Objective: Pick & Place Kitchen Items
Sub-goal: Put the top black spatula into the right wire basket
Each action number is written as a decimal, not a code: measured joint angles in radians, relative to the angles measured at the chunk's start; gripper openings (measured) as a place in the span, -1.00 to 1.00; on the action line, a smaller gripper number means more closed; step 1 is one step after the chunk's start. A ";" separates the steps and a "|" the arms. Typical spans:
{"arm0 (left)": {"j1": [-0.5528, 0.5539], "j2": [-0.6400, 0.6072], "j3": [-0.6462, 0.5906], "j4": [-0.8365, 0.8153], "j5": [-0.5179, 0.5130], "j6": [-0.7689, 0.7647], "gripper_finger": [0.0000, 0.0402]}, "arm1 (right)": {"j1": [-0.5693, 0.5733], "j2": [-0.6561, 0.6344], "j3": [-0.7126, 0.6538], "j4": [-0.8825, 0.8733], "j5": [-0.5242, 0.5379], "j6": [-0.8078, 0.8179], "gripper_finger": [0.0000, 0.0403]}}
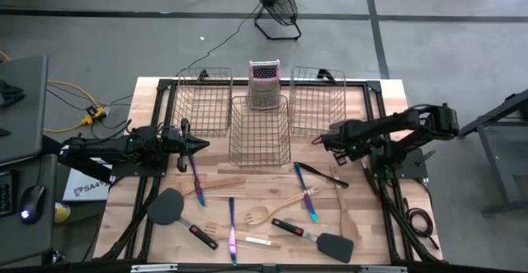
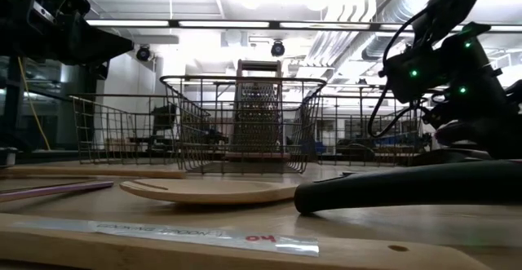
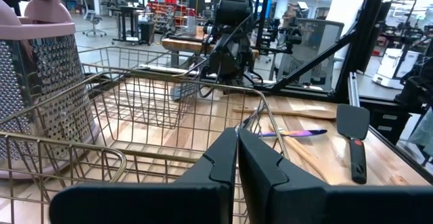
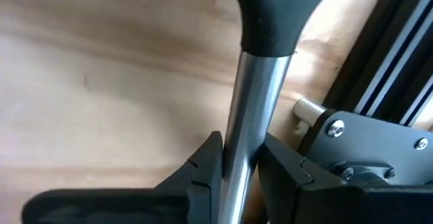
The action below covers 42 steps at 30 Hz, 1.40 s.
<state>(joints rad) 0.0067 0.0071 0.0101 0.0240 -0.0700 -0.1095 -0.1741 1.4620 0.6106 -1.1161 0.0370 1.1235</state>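
Right gripper (image 4: 237, 163), at the table's right side just right of the right-hand wire basket (image 1: 318, 100), is clamped on a utensil (image 4: 260, 21) with a shiny metal shaft and black end; left gripper (image 3: 237, 163), fingers pressed together and empty, points at the centre basket (image 1: 260, 131); wooden and iridescent utensils lie nearer on the table (image 1: 371, 223).

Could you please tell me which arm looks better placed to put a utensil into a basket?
Probably right: the right tool grips a black-ended utensil by its metal shaft beside the right basket; the left tool is shut, empty.
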 joint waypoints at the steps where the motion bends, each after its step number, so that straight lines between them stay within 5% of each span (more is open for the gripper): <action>1: 0.000 0.000 0.000 0.000 0.000 0.000 -0.93 | -0.007 0.000 0.000 0.001 0.008 0.009 -0.68; 15: 0.000 0.000 0.000 0.000 0.000 0.000 -0.93 | 0.012 -0.050 0.009 -0.008 -0.079 0.022 -0.69; 42: 0.000 0.000 0.000 0.000 0.000 0.000 -0.93 | 0.017 -0.052 0.011 -0.067 -0.408 -0.254 -0.70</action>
<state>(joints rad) 0.0064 0.0067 0.0101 0.0242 -0.0700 -0.1093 -0.1570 1.4101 0.6216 -1.1835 -0.3713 0.8691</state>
